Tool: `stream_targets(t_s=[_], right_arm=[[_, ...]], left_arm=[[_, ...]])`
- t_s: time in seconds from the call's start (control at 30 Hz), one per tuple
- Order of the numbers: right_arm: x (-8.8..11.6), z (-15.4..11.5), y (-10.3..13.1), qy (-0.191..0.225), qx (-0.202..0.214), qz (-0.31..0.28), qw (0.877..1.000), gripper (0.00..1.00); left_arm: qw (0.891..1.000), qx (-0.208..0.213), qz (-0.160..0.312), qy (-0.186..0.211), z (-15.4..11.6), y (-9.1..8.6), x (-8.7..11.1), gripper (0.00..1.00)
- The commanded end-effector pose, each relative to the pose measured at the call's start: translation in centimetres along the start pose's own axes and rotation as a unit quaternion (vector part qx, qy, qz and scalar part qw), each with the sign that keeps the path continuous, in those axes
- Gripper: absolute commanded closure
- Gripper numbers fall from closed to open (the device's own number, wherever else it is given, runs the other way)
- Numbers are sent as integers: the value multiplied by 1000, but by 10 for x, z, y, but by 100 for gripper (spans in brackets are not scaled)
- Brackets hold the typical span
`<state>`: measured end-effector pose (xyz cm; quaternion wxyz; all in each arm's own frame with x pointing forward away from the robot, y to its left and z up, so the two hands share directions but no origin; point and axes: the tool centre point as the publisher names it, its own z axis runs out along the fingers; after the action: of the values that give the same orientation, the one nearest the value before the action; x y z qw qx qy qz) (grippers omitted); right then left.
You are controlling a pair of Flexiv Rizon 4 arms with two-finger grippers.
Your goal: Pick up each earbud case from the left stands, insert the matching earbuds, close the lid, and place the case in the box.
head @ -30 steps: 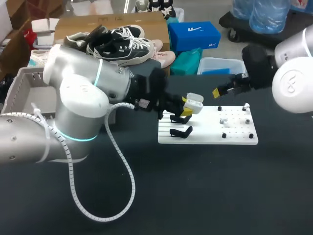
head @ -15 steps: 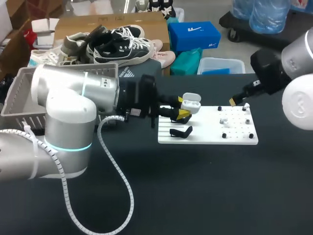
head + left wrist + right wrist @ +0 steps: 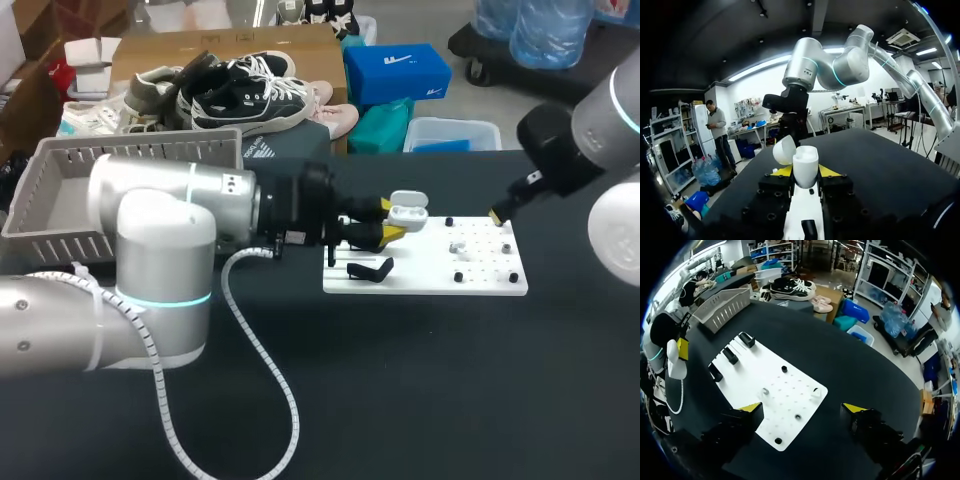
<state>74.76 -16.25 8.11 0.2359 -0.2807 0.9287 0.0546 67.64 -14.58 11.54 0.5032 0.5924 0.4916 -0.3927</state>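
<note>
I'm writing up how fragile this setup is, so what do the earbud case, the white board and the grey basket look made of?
Earbud case: smooth white plastic, probably glossy, going by the soft highlights on its rounded shell and open lid.
White board: a rigid, flat, matte sheet with no glare; plastic or painted, I can't tell which.
Grey basket: moulded plastic, judging by its slotted walls and thick rim.

A black table [image 3: 420, 390] bears a flat white board [image 3: 425, 275] dotted with small black pegs [image 3: 458, 277]
</note>
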Motion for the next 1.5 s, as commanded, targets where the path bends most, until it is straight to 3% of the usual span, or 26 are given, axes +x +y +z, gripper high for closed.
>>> stream_targets(t_s=[0.03, 0.53, 1.37, 1.5], right_arm=[[0, 9, -3, 2, 78, 2, 997, 0], [2, 27, -15, 37, 107, -11, 994, 0], [5, 62, -22, 57, 89, -16, 994, 0], [4, 63, -22, 57, 89, -14, 994, 13]], left_arm=[[1000, -8, -4, -11, 2, 5, 3, 100], [999, -38, -10, -24, -6, 13, 0, 100], [999, -38, -10, -24, -6, 13, 0, 100], [999, -38, -10, -24, -6, 13, 0, 100]])
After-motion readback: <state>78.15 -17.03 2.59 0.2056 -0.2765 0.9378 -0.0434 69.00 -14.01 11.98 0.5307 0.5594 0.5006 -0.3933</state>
